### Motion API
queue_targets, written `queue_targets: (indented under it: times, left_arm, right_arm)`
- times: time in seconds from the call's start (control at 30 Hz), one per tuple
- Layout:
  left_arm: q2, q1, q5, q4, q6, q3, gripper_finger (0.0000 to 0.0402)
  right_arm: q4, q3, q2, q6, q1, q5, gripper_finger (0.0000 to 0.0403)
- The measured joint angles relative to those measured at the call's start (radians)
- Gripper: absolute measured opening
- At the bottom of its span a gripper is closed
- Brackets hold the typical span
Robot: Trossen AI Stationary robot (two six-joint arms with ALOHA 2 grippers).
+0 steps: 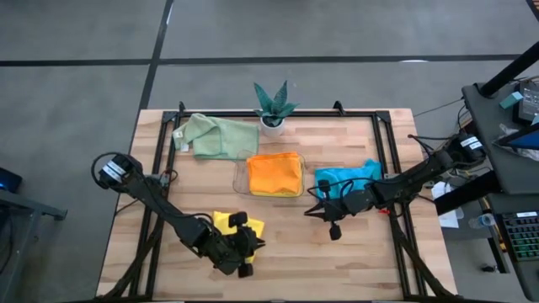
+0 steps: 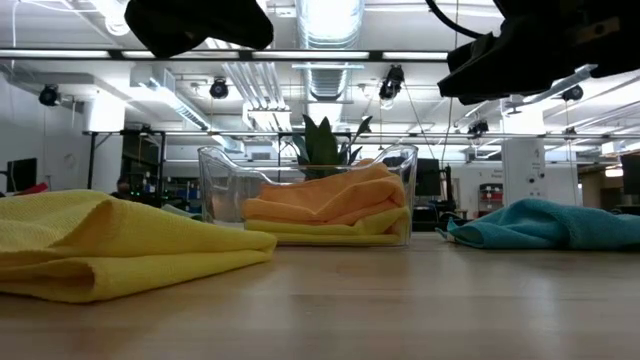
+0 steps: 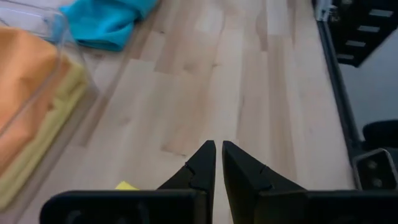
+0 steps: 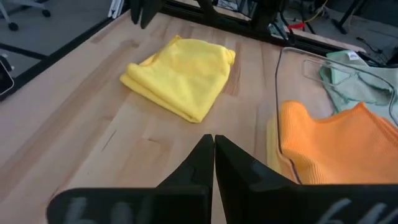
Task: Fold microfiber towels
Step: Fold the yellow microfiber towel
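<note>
The low view shows a second yellow towel (image 2: pixel 330 232) under the orange towel (image 1: pixel 274 173) in the clear tray (image 1: pixel 241 175). Left gripper (image 1: pixel 249 244) hovers, fingers nearly together, over the yellow towel (image 1: pixel 226 222) near the desk's front edge. Right gripper (image 1: pixel 330 216), fingers together, hangs beside the blue towel (image 1: pixel 347 175). Green towel (image 1: pixel 216 136) lies at the back edge.

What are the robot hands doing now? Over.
Left gripper shut, empty, over yellow towel. Right gripper shut, empty, beside teal towel. Nothing blocking.
</note>
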Motion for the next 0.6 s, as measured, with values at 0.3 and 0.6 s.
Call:
queue_targets:
  times: [0.3, 0.6]
  left_arm:
    - [0.000, 0.006, -0.062, 0.058, -0.001, 0.000, 0.0015]
    - [-0.001, 0.006, -0.064, 0.114, -0.001, 0.000, 0.0015]
  right_arm:
    - [-0.007, 0.000, 0.001, 0.044, 0.000, 0.000, 0.0009]
    - [-0.006, 0.007, 0.002, 0.055, 0.001, 0.000, 0.0009]
